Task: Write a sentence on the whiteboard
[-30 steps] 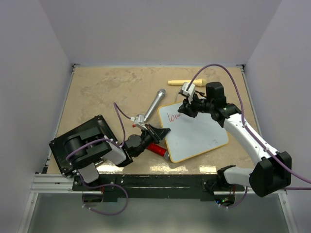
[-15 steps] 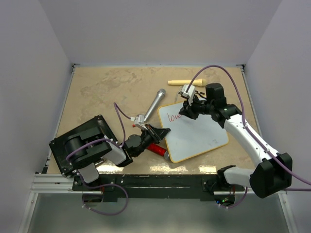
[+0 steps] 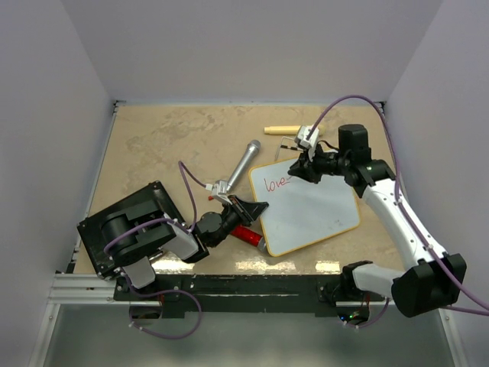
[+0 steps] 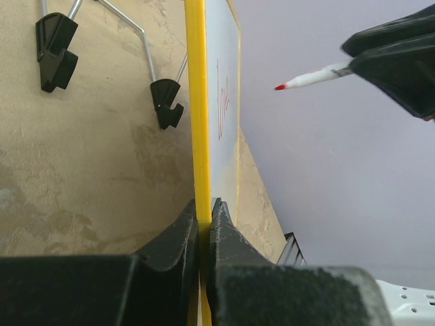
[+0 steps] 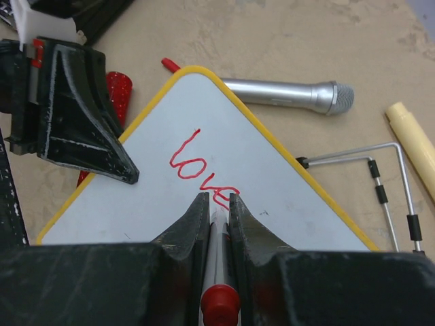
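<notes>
We see 1 whiteboard (image 3: 313, 218); the left gripper (image 3: 257, 208) is closed on its left edge. Over its top-left corner the right gripper (image 3: 293, 173) grips 1 marker (image 5: 217, 234), w/ tip off the board. There the sentence (image 3: 276, 183): 1 word, "love".

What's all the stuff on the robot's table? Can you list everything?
whiteboard: 1, white with a yellow frame, middle-right of the table
sentence: 1 word so far, "love", red, board's far-left corner
marker: 1, white with a red tip, tip just off the board
wire feet: 2 black tips seen, silver wire, behind the board
microphone: 1, silver, left of the board
stick: 1, cream, far side
red thing: 1, red, by the board's near-left edge, mostly hidden
black box: 1, black, near-left
table: 1, beige
left pincer: 1, black, shut on the whiteboard's edge
right pincer: 1, black, shut on the marker
</notes>
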